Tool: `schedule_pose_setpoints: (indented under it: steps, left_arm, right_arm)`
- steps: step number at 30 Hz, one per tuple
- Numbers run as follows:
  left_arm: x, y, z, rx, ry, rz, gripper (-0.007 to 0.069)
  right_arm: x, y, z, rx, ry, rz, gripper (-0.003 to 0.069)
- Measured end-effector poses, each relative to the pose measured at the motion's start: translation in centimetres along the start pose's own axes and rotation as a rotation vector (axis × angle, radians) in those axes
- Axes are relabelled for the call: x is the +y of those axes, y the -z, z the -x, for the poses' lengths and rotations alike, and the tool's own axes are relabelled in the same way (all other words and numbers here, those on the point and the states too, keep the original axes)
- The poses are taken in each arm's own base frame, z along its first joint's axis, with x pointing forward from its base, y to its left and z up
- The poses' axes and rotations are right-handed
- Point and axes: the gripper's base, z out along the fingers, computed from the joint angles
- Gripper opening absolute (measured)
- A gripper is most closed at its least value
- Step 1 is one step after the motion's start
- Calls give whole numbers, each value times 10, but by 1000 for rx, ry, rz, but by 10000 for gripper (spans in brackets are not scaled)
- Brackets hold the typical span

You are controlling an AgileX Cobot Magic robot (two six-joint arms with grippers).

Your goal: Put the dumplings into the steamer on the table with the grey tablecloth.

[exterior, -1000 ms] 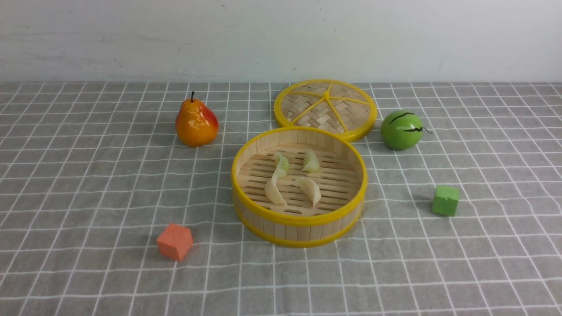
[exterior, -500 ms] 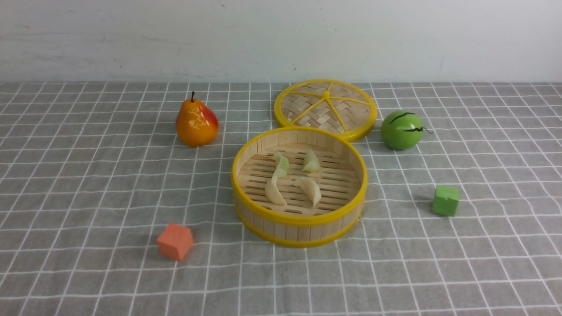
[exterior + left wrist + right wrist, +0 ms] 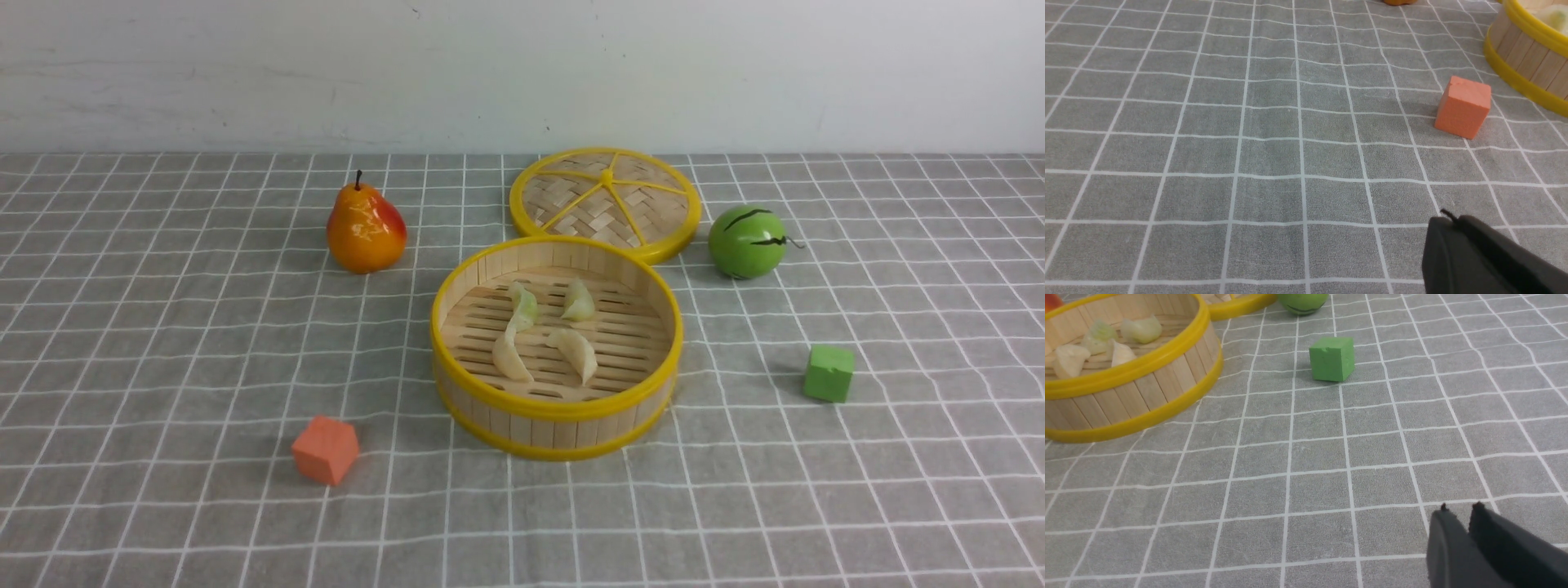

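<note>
The steamer stands in the middle of the table on the grey tablecloth. Several pale dumplings lie on its slatted floor. Neither arm shows in the front view. In the left wrist view my left gripper hovers low over bare cloth, shut and empty, with the steamer's wall far off. In the right wrist view my right gripper hangs over bare cloth. Its tips are a narrow gap apart with nothing between them. The steamer and its dumplings lie well away from it.
A woven lid lies flat just behind the steamer. A pear stands at back left, a green melon-like ball at back right. An orange cube sits front left of the steamer, a green cube to its right.
</note>
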Motion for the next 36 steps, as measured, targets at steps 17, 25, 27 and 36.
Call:
schedule_pose_setpoints:
  steps: [17, 25, 27, 36]
  left_arm:
    - [0, 0, 0, 2, 0, 0, -14]
    - [0, 0, 0, 2, 0, 0, -14]
    - [0, 0, 0, 2, 0, 0, -13]
    - [0, 0, 0, 2, 0, 0, -6]
  right_arm:
    - [0, 0, 0, 0, 0, 0, 94]
    - [0, 0, 0, 0, 0, 0, 95]
    - [0, 0, 0, 0, 0, 0, 97]
    - [0, 0, 0, 0, 0, 0, 107]
